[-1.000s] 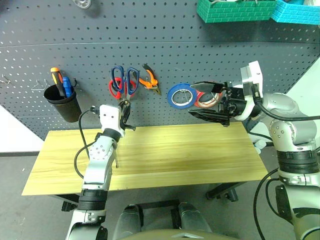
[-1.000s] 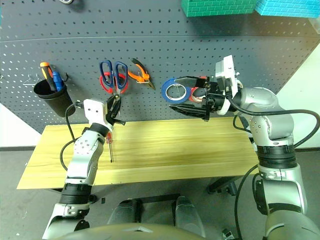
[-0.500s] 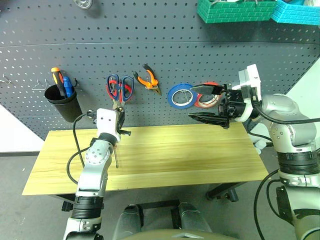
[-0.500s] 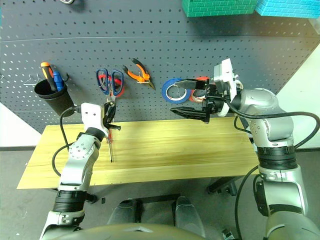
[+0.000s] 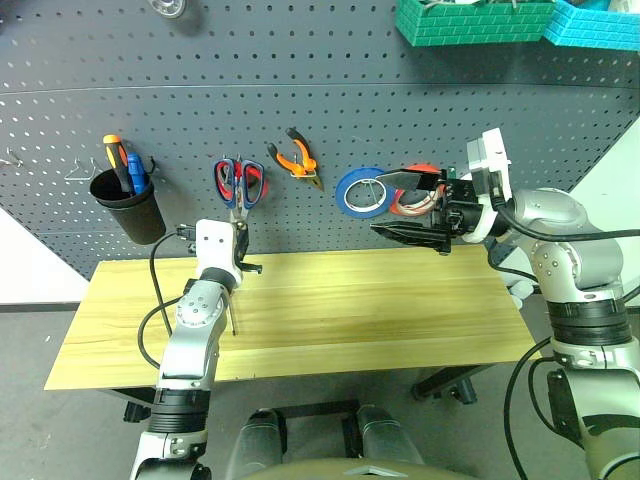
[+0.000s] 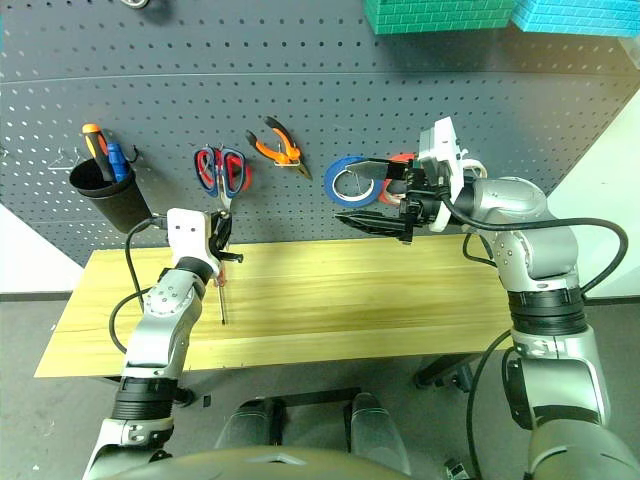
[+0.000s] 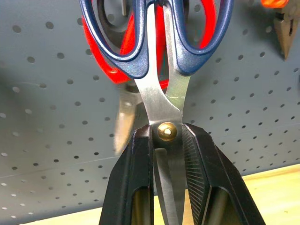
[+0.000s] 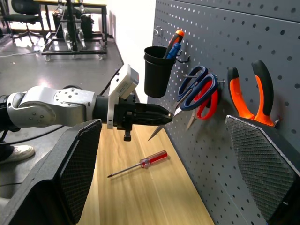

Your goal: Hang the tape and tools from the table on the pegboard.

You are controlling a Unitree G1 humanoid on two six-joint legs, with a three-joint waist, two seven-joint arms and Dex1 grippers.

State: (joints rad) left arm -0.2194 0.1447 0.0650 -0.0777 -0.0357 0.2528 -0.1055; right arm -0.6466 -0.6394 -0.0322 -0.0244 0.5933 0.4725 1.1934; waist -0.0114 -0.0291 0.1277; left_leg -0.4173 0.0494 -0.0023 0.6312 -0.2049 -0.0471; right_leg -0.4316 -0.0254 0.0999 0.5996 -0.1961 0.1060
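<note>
The dark-blue-handled scissors [image 5: 240,181] hang handles-up against the pegboard [image 5: 420,110], in front of red-handled scissors [image 7: 123,61]. My left gripper [image 7: 167,133] is shut on their blades at the brass pivot. On the table [image 5: 400,310], just under my left arm, lies the slim red-handled screwdriver [image 8: 140,164]. The orange-and-black pliers [image 5: 297,157] hang on a hook. A blue tape roll [image 5: 362,192] and a red one [image 5: 411,202] hang further right. My right gripper [image 5: 405,206] stands open, level, in front of the red roll, with nothing held.
A black cup [image 5: 128,207] with orange and blue screwdrivers hangs at the board's left. Green [image 5: 470,22] and cyan [image 5: 592,24] bins sit high on the right. Bare hooks [image 5: 75,170] stick out at the far left.
My left gripper has carried the blue scissors down and slightly left along the board, and their handles now overlap the red scissors. The right arm has stayed put.
</note>
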